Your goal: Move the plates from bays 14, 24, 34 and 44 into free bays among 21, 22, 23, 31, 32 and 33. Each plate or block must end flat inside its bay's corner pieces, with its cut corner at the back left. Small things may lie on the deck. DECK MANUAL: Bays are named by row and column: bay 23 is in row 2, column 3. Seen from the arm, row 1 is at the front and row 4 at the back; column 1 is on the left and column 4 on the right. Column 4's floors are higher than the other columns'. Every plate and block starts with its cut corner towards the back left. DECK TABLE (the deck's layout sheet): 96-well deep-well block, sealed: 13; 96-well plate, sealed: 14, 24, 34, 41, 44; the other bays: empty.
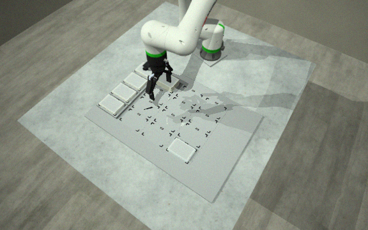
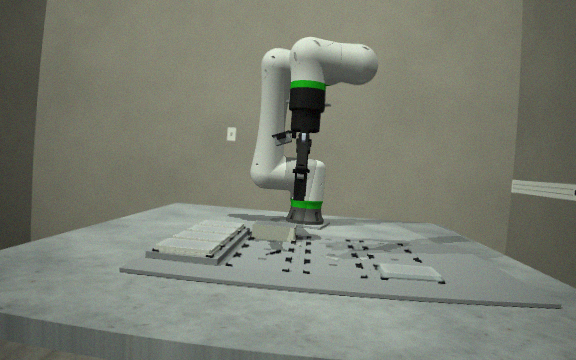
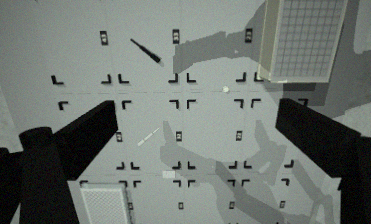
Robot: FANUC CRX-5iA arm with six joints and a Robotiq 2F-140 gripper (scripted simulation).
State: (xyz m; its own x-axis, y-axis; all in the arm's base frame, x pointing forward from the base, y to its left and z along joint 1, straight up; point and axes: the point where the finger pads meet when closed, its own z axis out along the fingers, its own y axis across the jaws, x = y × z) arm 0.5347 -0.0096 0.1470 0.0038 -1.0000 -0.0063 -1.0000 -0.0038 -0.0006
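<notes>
Gripper (image 1: pixel 160 89) (image 2: pixel 299 198) (image 3: pixel 196 114): fingers spread fully, nothing between, above the deck (image 1: pixel 232 140) (image 2: pixel 498 290) (image 3: pixel 16 60). Near them, sealed deep-well block (image 1: pixel 171 84) (image 2: pixel 273 232) (image 3: pixel 306 42), partly hidden in top view, cut off in wrist view. Farther out, on raised column 4: plate 14 (image 1: pixel 141 69), largely hidden by gripper; plate 24 (image 1: pixel 135 80); plate 34 (image 1: pixel 124 92); plate 44 (image 1: pixel 111 105) (image 2: pixel 188 245). Cut corners unreadable.

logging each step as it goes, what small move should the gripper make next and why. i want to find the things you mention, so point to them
Probably shift sideways over the raised row of four plates (image 1: pixel 111 105) (image 2: pixel 183 246) before lowering: the gripper (image 1: pixel 161 90) (image 3: pixel 196 114) is wide open and holds nothing, and it hangs above the lower deck (image 1: pixel 232 140) (image 2: pixel 488 292), beside that row.
</notes>
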